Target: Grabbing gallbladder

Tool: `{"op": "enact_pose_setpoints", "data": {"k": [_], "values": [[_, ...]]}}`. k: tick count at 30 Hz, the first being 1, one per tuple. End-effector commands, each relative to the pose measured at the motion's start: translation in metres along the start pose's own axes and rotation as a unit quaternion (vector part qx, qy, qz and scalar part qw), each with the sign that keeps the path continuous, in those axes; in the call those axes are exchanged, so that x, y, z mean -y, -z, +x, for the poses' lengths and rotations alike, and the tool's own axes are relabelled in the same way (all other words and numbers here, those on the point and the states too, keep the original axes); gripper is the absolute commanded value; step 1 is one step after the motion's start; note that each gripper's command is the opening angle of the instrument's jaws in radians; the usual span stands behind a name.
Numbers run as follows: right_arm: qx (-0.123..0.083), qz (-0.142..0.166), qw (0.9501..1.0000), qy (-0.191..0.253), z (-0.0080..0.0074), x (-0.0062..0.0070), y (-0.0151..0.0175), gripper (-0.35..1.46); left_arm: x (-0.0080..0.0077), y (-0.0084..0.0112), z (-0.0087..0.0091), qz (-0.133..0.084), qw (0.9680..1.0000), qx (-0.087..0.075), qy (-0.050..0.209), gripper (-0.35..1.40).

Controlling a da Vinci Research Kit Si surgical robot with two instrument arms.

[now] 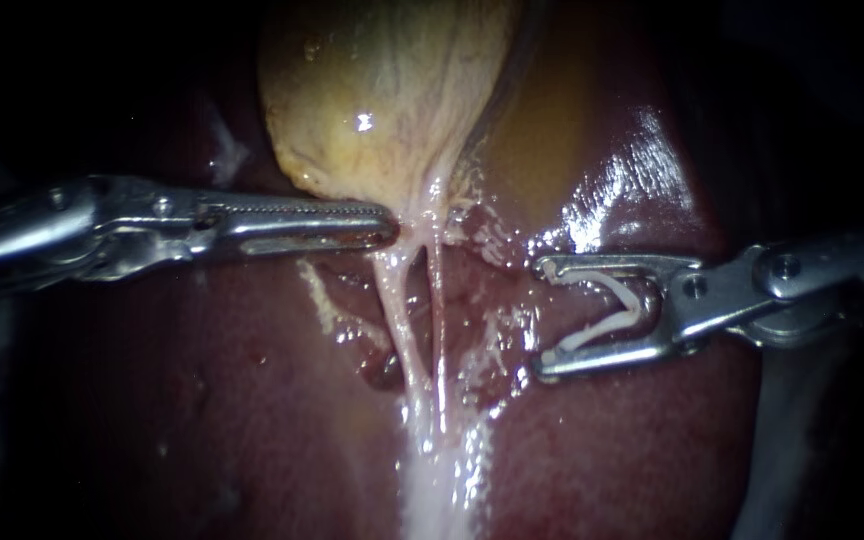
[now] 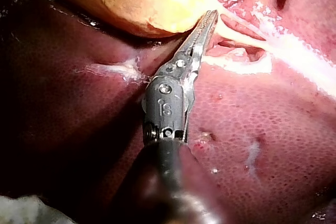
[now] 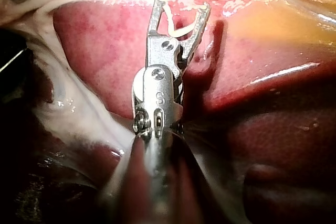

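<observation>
Well, the gallbladder (image 1: 382, 90) on the liver (image 1: 202, 400) looks soft and slippery, best pinched gently at its narrow end, where the left instrument (image 1: 388, 228) has its jaws closed, while the right instrument (image 1: 546, 315) holds a white clip (image 1: 617, 310) in its jaws.

Darkness rings the lit field; glare (image 1: 602, 215) glints on wet surfaces; a pale cloth (image 2: 21, 209) lies nearby.

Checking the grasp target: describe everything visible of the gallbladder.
The gallbladder is a pale yellow, glossy sac with whitish streaks, resting on the dark red liver. It narrows to a thin neck that runs on into whitish tubes. The left instrument, pincer closed, touches that neck with its tip; whether it pinches tissue cannot be told. The sac's far end is out of view.
</observation>
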Motion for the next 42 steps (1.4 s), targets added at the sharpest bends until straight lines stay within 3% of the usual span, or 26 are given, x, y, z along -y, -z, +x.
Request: {"op": "enact_pose_setpoints", "data": {"k": [1, 14, 26, 42], "values": [[0.000, 0.000, 1.0000, 0.000, 0.0000, 0.0000, 0.0000, 0.50, -0.0001, 0.0003, 0.0000, -0.001, 1.0000, 0.000, 0.000, -0.35], [0.000, -0.001, 1.0000, 0.000, 0.0000, -0.0001, -0.0001, 0.50, -0.0017, 0.0047, 0.0034, -0.008, 0.9999, 0.002, 0.013, -0.35], [0.000, -0.001, 1.0000, 0.000, 0.0000, -0.0001, -0.0001, 0.50, -0.0010, 0.0073, 0.0058, -0.001, 0.9998, -0.007, 0.021, -0.35], [0.000, -0.001, 1.0000, 0.000, 0.0000, -0.0001, -0.0002, 0.50, -0.0010, 0.0075, 0.0059, 0.001, 0.9997, -0.007, 0.021, -0.35]]}}
